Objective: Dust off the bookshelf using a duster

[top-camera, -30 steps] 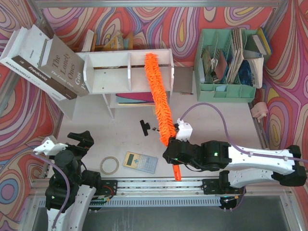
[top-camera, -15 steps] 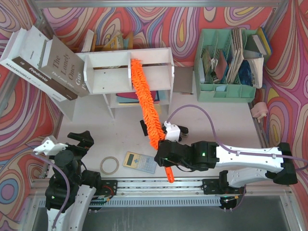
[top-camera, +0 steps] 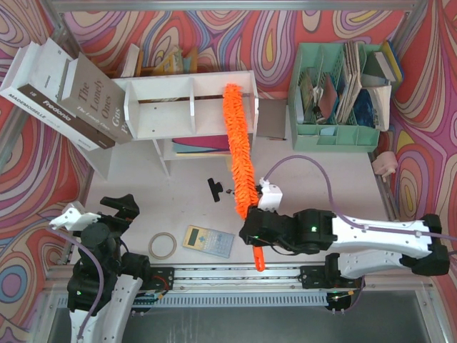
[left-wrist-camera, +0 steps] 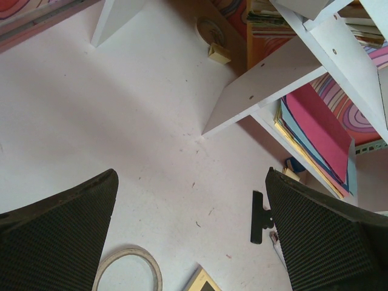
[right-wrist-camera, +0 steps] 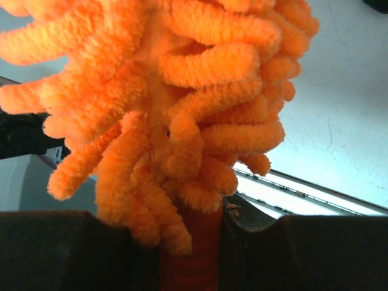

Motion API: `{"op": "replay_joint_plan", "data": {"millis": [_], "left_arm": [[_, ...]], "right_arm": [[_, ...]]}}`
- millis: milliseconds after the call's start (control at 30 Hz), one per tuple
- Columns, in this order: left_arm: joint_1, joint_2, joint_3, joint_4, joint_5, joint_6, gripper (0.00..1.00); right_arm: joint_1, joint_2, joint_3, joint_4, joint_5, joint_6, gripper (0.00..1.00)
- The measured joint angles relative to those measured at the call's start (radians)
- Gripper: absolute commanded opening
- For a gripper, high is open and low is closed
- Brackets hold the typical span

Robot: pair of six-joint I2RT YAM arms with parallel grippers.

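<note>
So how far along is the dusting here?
Done: the duster is picked up, with the right gripper shut on its handle. In hand: its fluffy head lies over the right end of the bookshelf, tip at the upper tier. Left: the pictures cannot show which boards are clean; the lower tier and left compartments have no duster on them. The left gripper hangs open, empty.

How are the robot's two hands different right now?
The right gripper is shut on the duster, just below its fluff. The left gripper is open and holds nothing. The right gripper is over the near middle of the table, while the left gripper is over the near left part, close to the tape roll. Both have black fingers.
</note>
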Motion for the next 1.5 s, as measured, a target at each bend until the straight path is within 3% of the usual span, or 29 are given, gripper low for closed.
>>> {"op": "replay_joint_plan", "data": {"millis": [233,500,933,1167,1500], "left_arm": [[0.000,0.000,-0.001,0.000,0.000,0.000,0.98],[0.000,0.000,-0.001,0.000,0.000,0.000,0.98],[0.003,0.000,-0.001,0.000,0.000,0.000,0.99],[0.004,0.000,-0.001,0.000,0.000,0.000,0.99],[0.011,0.000,-0.001,0.003,0.003,0.000,0.98]], "right_arm": [[0.001,0.133,0.028,0.102,-0.050,-0.100,0.00],[0.001,0.141,0.050,0.149,-0.084,-0.144,0.00],[0.002,-0.016,0.040,-0.056,0.034,0.040,0.00],[0.002,-0.016,0.097,-0.173,0.078,0.053,0.00],[0.002,-0.051,0.129,-0.170,0.110,-0.013,0.00]]}}
